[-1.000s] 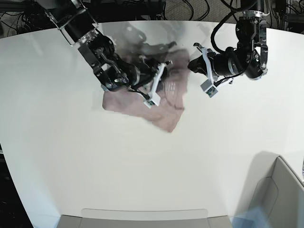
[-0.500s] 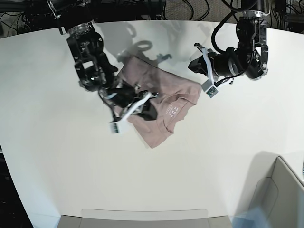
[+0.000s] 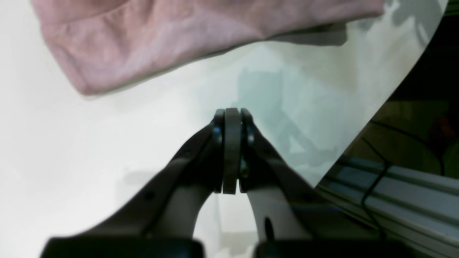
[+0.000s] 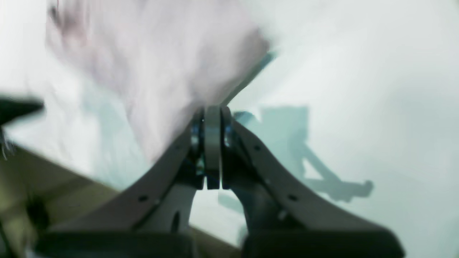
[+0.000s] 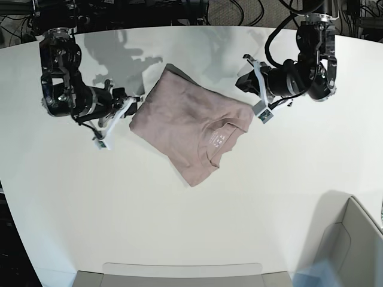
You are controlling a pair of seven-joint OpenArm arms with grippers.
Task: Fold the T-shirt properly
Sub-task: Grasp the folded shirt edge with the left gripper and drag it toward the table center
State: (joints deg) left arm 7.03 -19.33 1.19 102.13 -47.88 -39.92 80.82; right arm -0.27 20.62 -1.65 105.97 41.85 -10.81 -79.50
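The mauve-pink T-shirt [image 5: 185,125] lies folded in a compact block on the white table [image 5: 179,215], collar and label facing up at its right side. My right gripper [image 5: 133,101] is shut and empty just left of the shirt's left edge. In the right wrist view the gripper [image 4: 212,111] is shut, with the blurred shirt [image 4: 154,61] beyond its tips. My left gripper [image 5: 240,81] is shut and empty just right of the shirt's upper right corner. In the left wrist view the gripper [image 3: 232,115] is shut above bare table, short of the shirt's edge [image 3: 172,39].
A grey bin [image 5: 353,239] stands at the front right corner. A flat grey tray [image 5: 179,272] lies along the front edge. The table's rounded edge [image 3: 380,107] and a metal frame [image 3: 401,200] lie right of the left gripper.
The right arm has swung left, off the shirt and away from it. The shirt, bunched under that arm before, now lies flat and folded. The left arm has barely moved.
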